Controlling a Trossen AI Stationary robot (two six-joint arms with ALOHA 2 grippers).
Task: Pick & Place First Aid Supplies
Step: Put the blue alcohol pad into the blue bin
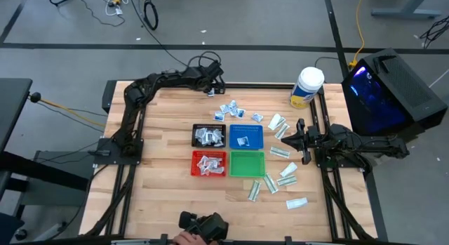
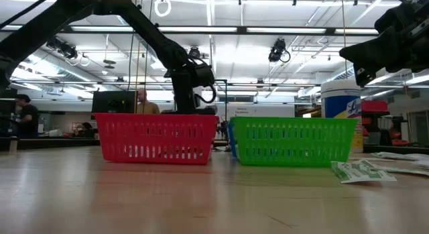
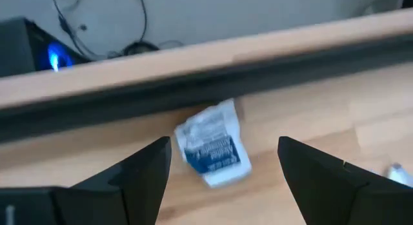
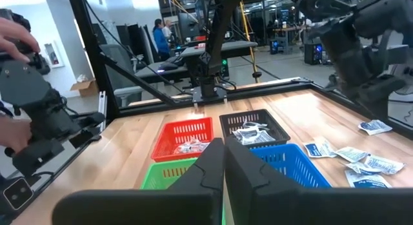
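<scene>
The left gripper (image 1: 210, 85) hovered over the table's (image 1: 161, 196) far edge, fingers spread wide above a squarish white-and-blue packet (image 3: 213, 151) that lay flat on the wood beside the black rail (image 3: 97, 102), its long axis slanted against that rail. Right of the four trays, the right gripper (image 1: 285, 141) hung among narrow white-and-green packets (image 1: 280, 153), fingers pressed together, empty.

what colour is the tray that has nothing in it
Green: the green tray sits empty beside the red tray, clearest in the high view.
</scene>
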